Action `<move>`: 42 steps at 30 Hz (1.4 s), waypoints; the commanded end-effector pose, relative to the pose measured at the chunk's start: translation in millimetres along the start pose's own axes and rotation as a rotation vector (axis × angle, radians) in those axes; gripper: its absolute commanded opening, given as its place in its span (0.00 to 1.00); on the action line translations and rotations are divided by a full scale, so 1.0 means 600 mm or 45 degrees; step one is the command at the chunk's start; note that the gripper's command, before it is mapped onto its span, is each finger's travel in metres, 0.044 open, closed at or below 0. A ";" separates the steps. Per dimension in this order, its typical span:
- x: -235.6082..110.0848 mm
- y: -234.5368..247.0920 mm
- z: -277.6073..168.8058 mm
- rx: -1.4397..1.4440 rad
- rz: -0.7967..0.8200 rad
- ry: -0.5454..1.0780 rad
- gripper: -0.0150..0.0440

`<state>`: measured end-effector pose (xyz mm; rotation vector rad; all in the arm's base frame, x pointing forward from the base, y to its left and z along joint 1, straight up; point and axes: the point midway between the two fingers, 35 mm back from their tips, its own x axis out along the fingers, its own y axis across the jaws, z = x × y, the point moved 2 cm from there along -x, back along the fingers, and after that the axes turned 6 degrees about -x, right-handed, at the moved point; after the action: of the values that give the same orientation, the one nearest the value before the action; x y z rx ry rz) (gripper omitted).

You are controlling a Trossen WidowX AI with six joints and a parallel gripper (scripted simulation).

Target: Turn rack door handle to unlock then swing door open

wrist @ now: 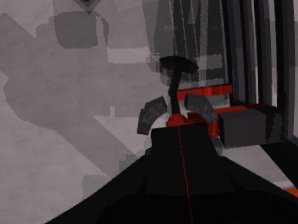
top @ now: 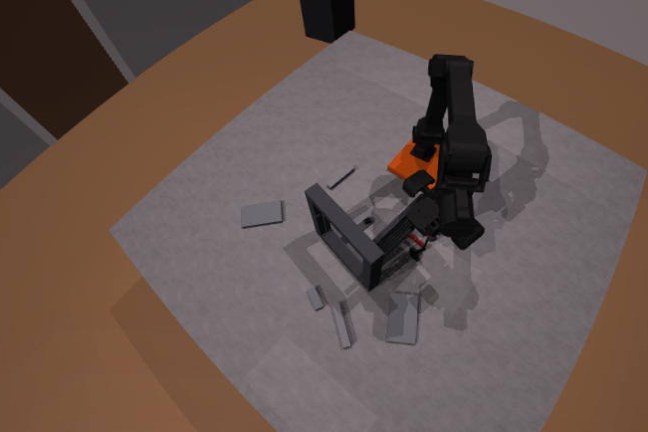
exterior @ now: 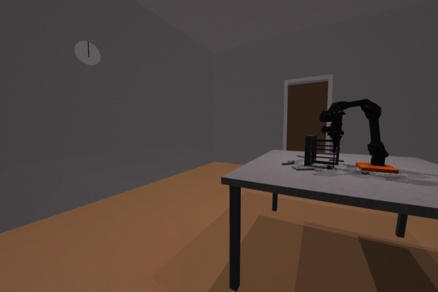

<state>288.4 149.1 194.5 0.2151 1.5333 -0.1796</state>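
Note:
The dark rack frame [top: 343,222] [exterior: 308,150] stands upright. Its slatted door [top: 398,230] [wrist: 287,60] is swung out toward the arm, at roughly a right angle to the frame; the exact angle is hard to read. The upright handle [wrist: 174,97] is a thin dark rod with a round foot and a red part near the fingers, beside the door's outer edge. My gripper [wrist: 182,165] [top: 429,235] [exterior: 336,148] is shut on the handle from above, one finger each side. The wrist housing hides the handle's top. How far the handle is turned is unclear.
Flat grey plates lie left of the frame [top: 262,214] and in front of it [top: 410,325]. A small block [top: 315,298] and a narrow bar [top: 342,325] lie nearby. A thin rod [top: 341,177] lies behind the frame. The arm's orange base [top: 403,161] [exterior: 377,167] is beyond the door.

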 end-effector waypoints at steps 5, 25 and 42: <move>-0.001 0.020 0.007 0.139 -0.005 0.001 0.29; -0.001 0.020 0.007 0.139 -0.005 0.001 0.60; -0.034 0.020 0.006 0.139 0.026 -0.029 0.75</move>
<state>294.1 159.6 207.6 0.3070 1.5146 -0.2526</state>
